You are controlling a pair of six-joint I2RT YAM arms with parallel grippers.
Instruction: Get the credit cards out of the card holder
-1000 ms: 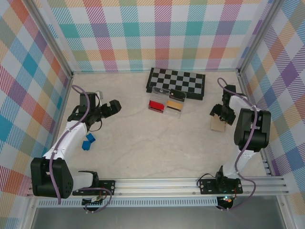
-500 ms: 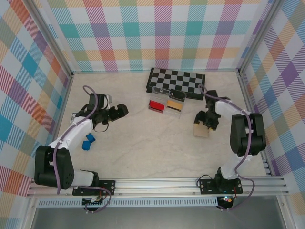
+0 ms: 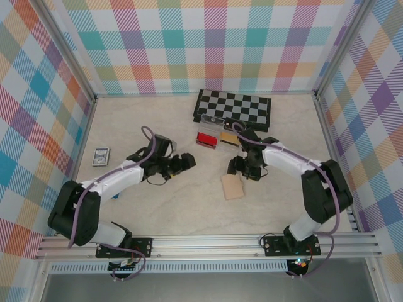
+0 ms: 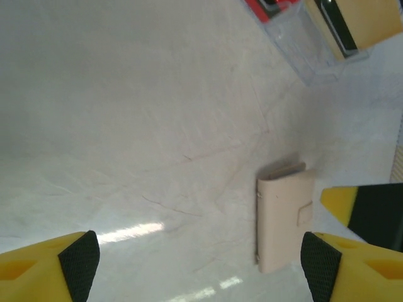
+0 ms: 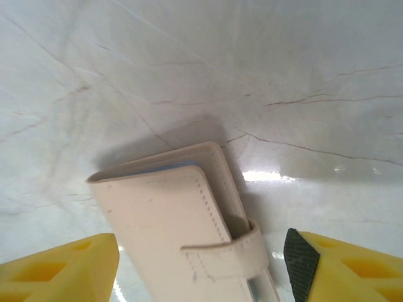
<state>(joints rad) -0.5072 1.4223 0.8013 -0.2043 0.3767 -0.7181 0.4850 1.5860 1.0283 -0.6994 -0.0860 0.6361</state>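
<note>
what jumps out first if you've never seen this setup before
Most eye-catching are the bright plaid walls boxing in the pale marble table. At mid-table, both arms lean inward toward a closed tan card holder, which lies just below the right end effector. A chessboard sits at the far edge.

pale tan card holder (image 3: pixel 232 187), black-white checked chessboard (image 3: pixel 233 108)
</note>
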